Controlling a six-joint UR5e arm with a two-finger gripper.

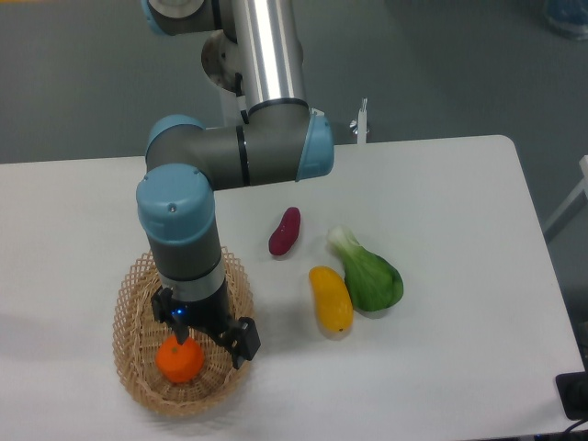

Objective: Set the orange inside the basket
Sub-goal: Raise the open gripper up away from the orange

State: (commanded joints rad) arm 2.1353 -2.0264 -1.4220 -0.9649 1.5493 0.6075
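Observation:
The orange (179, 360) lies inside the woven tan basket (133, 294) at the table's front left, resting on the basket floor. My gripper (206, 328) hangs just above and to the right of the orange, pointing down over the basket. Its jaws stand apart, and the fruit sits below them rather than between them. The arm's wrist hides the middle and back of the basket's inside.
A yellow-orange squash (331, 299) and a green bok choy (369, 274) lie side by side right of the basket. A purple sweet potato (284, 231) lies behind them. The arm's elbow (239, 156) reaches over the table's back middle.

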